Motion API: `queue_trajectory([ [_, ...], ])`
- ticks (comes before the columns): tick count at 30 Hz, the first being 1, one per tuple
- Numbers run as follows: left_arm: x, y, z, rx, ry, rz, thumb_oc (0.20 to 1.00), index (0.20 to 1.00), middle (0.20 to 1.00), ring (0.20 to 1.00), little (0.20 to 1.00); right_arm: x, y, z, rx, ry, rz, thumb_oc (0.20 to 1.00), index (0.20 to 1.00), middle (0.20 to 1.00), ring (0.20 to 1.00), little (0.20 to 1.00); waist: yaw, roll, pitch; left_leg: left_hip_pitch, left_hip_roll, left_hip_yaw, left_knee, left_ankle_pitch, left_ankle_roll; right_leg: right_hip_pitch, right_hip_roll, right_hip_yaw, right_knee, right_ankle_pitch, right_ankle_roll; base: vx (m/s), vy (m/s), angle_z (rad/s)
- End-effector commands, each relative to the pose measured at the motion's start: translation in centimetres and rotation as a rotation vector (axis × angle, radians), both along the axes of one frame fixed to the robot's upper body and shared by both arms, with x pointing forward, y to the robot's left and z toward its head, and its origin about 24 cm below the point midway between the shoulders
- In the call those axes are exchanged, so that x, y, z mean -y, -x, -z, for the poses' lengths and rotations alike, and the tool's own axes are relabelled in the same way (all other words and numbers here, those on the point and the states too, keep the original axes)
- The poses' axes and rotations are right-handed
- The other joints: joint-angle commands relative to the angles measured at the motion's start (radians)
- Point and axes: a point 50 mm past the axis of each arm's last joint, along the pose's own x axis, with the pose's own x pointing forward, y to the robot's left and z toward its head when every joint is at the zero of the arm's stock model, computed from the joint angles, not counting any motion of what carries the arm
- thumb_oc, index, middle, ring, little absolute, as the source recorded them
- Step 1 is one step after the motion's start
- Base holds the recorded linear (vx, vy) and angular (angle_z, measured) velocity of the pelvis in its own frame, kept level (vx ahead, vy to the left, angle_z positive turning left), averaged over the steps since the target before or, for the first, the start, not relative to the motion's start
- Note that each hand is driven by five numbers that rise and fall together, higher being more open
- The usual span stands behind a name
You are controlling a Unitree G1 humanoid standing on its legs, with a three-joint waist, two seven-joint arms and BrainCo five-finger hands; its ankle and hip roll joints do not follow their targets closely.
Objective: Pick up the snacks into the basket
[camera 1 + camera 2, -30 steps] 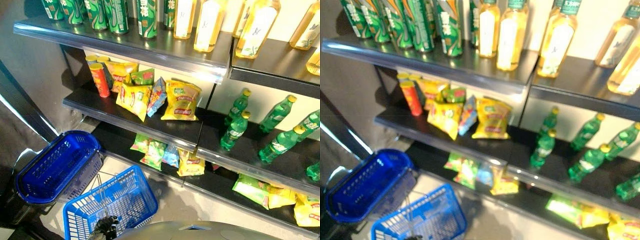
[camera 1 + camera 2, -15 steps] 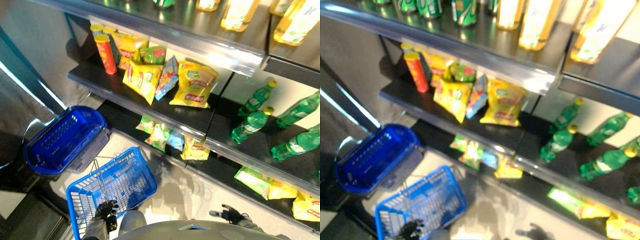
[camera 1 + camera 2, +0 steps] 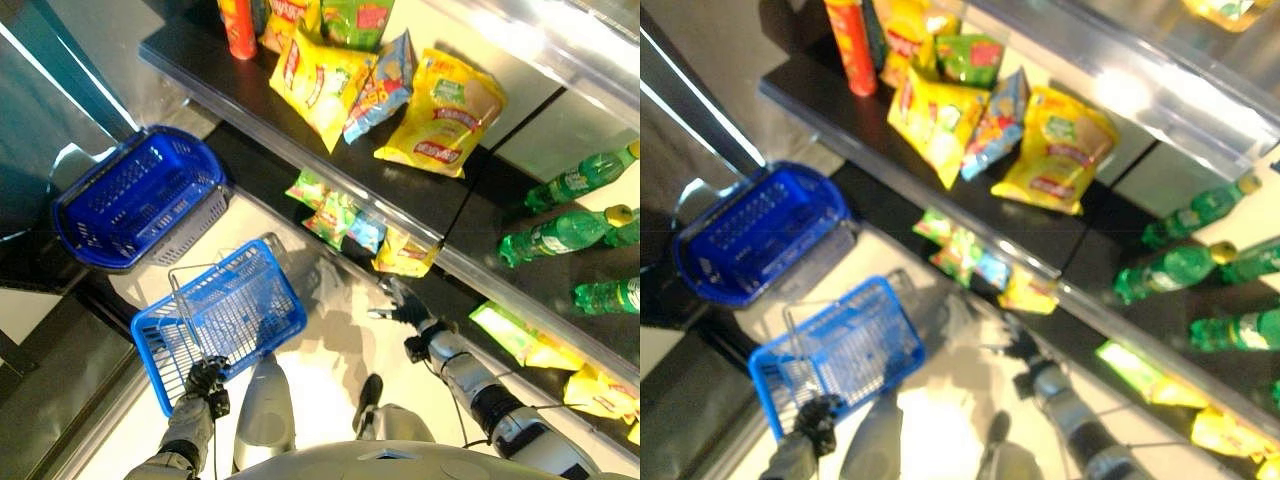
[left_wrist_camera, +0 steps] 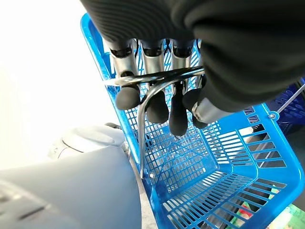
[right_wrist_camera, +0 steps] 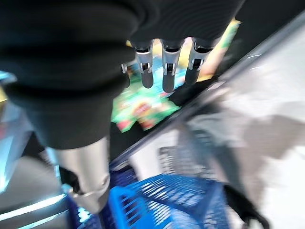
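The left robot hand (image 3: 203, 381), at the lower left of the left eye view, has its fingers (image 4: 157, 106) curled round the wire handle (image 4: 151, 85) of the light blue basket (image 3: 225, 318), which hangs just above it in the frame. The right robot hand (image 3: 405, 309), right of centre, has straight, spread fingers (image 5: 164, 71) reaching toward the snack packets (image 3: 345, 215) on the bottom shelf (image 3: 470, 290); the nearest yellow packet (image 3: 403, 255) lies just above it, apart from the fingertips. Larger yellow bags (image 3: 445, 110) lie on the shelf above, at the upper centre. Their print is too small to read. A dark blue basket (image 3: 135, 195) sits on the floor at the left.
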Motion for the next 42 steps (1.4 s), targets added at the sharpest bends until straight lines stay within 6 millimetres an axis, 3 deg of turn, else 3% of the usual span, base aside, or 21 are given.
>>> queue_trajectory([
  [1, 0.6, 0.6, 0.4, -0.01, -0.009, -0.005, 0.2, 0.2, 0.2, 0.2, 0.2, -0.4, -0.6, -2.2, 0.111, -0.067, -0.028, 1.0, 1.0, 1.0, 1.0, 1.0, 0.01, -0.012, 0.003, -0.018, -0.042, -0.005, 0.052, -0.043, 0.093, -0.117, -0.027, -0.001, 0.074, 0.107, -0.004, 0.0, 0.006, 0.06],
  [5, 0.8, -0.3, 0.1, 0.012, -0.024, -0.002, 0.2, 0.2, 0.2, 0.2, 0.2, -2.2, -1.7, -6.2, 0.281, -0.129, -0.127, 1.0, 1.0, 1.0, 1.0, 1.0, 0.016, -0.016, 0.026, -0.013, -0.041, -0.002, 0.04, -0.039, 0.094, -0.115, -0.027, -0.011, 0.076, 0.103, -0.002, 0.0, 0.001, 0.02],
  [6, 0.8, -0.3, 0.1, 0.012, -0.024, -0.002, 0.2, 0.2, 0.2, 0.2, 0.2, -2.2, -1.7, -6.2, 0.281, -0.128, -0.126, 1.0, 1.0, 1.0, 1.0, 1.0, 0.016, -0.016, 0.027, -0.012, -0.041, -0.002, 0.04, -0.039, 0.094, -0.114, -0.027, -0.011, 0.076, 0.103, -0.002, 0.0, 0.0, 0.0],
  [10, 0.7, -0.6, -0.1, 0.025, -0.041, -0.01, 0.2, 0.2, 0.2, 0.2, 0.2, -3.4, -1.8, -10.7, 0.469, -0.205, -0.219, 1.0, 1.0, 1.0, 1.0, 1.0, 0.018, -0.015, 0.046, -0.012, -0.041, -0.003, 0.035, -0.037, 0.091, -0.11, -0.026, -0.022, 0.073, 0.102, -0.001, 0.01, -0.005, 0.05],
  [12, 0.7, -0.7, -0.2, 0.029, -0.044, -0.007, 0.2, 0.2, 0.2, 0.2, 0.2, -3.4, -1.7, -11.4, 0.494, -0.216, -0.23, 1.0, 1.0, 1.0, 1.0, 1.0, 0.019, -0.014, 0.047, -0.013, -0.042, -0.004, 0.035, -0.036, 0.091, -0.11, -0.026, -0.024, 0.072, 0.101, -0.001, 0.01, -0.006, 0.07],
  [14, 0.8, -0.8, -0.3, 0.035, -0.047, -0.004, 0.2, 0.2, 0.2, 0.2, 0.2, -3.7, -1.5, -13.4, 0.576, -0.258, -0.252, 1.0, 1.0, 1.0, 1.0, 1.0, 0.022, -0.01, 0.051, -0.013, -0.042, -0.005, 0.031, -0.034, 0.09, -0.108, -0.026, -0.028, 0.068, 0.101, 0.0, 0.02, 0.0, 0.06],
  [15, 0.8, -1.0, -0.4, 0.042, -0.054, -0.005, 0.2, 0.2, 0.2, 0.2, 0.2, -4.0, -1.3, -15.3, 0.65, -0.331, -0.269, 1.0, 1.0, 1.0, 1.0, 1.0, 0.024, -0.008, 0.055, -0.015, -0.041, -0.008, 0.03, -0.033, 0.088, -0.109, -0.026, -0.031, 0.068, 0.1, 0.001, 0.01, -0.001, 0.07],
  [16, 0.8, -1.0, -0.4, 0.042, -0.054, -0.004, 0.2, 0.2, 0.2, 0.2, 0.2, -4.0, -1.3, -15.3, 0.65, -0.331, -0.269, 1.0, 1.0, 1.0, 1.0, 1.0, 0.024, -0.007, 0.055, -0.015, -0.041, -0.008, 0.03, -0.033, 0.088, -0.108, -0.026, -0.031, 0.068, 0.1, 0.001, 0.01, -0.004, 0.08],
  [18, 1.0, -1.3, -0.5, 0.057, -0.055, -0.005, 0.2, 0.2, 0.2, 0.2, 0.2, -4.4, -1.1, -17.8, 0.741, -0.42, -0.271, 1.0, 1.0, 1.0, 1.0, 1.0, 0.029, -0.004, 0.061, -0.021, -0.042, -0.01, 0.031, -0.032, 0.088, -0.11, -0.027, -0.038, 0.066, 0.1, 0.002, 0.01, -0.006, 0.04],
  [22, 1.2, -1.7, -0.7, 0.072, -0.057, -0.012, 0.2, 0.2, 0.2, 0.2, 0.2, -5.0, -1.3, -20.1, 0.832, -0.493, -0.246, 1.0, 1.0, 1.0, 1.0, 1.0, 0.033, -0.001, 0.066, -0.029, -0.045, -0.011, 0.03, -0.031, 0.09, -0.114, -0.027, -0.041, 0.065, 0.102, 0.002, 0.0, 0.007, 0.03],
  [23, 1.3, -1.9, -0.8, 0.076, -0.062, -0.014, 0.2, 0.2, 0.2, 0.2, 0.2, -5.4, -1.3, -21.7, 0.898, -0.527, -0.233, 1.0, 1.0, 1.0, 1.0, 1.0, 0.037, 0.0, 0.069, -0.035, -0.046, -0.011, 0.03, -0.031, 0.09, -0.118, -0.028, -0.044, 0.065, 0.103, 0.003, 0.0, 0.002, 0.06],
  [29, 1.8, -2.7, -1.3, 0.114, -0.077, -0.021, 0.2, 0.2, 0.2, 0.2, 0.2, -5.8, -1.5, -24.7, 1.037, -0.61, -0.123, 1.0, 1.0, 1.0, 1.0, 1.0, 0.047, 0.008, 0.084, -0.06, -0.057, -0.017, 0.04, -0.032, 0.094, -0.133, -0.033, -0.049, 0.068, 0.106, 0.004, 0.0, 0.001, 0.02],
  [31, 1.8, -2.8, -1.3, 0.117, -0.079, -0.023, 0.2, 0.2, 0.2, 0.2, 0.2, -5.9, -1.7, -24.9, 1.04, -0.628, -0.089, 1.0, 1.0, 1.0, 1.0, 1.0, 0.049, 0.009, 0.086, -0.065, -0.059, -0.018, 0.041, -0.031, 0.095, -0.135, -0.033, -0.05, 0.068, 0.107, 0.003, 0.0, 0.008, 0.03],
  [35, 2.0, -3.0, -1.4, 0.111, -0.098, -0.047, 0.2, 0.2, 0.2, 0.2, 0.2, -6.8, -2.3, -27.1, 1.105, -0.745, 0.065, 1.0, 1.0, 1.0, 1.0, 1.0, 0.06, 0.018, 0.103, -0.089, -0.065, -0.016, 0.046, -0.029, 0.098, -0.151, -0.036, -0.052, 0.069, 0.116, 0.005, -0.01, 0.024, 0.06],
  [42, 2.6, -3.6, -1.7, 0.127, -0.1, -0.045, 0.2, 0.2, 0.2, 0.2, 0.2, -7.5, -3.6, -30.0, 1.161, -0.803, 0.202, 1.0, 1.0, 1.0, 1.0, 1.0, 0.079, 0.027, 0.124, -0.121, -0.076, -0.024, 0.051, -0.026, 0.102, -0.171, -0.038, -0.057, 0.071, 0.12, 0.003, -0.01, 0.023, 0.06],
])
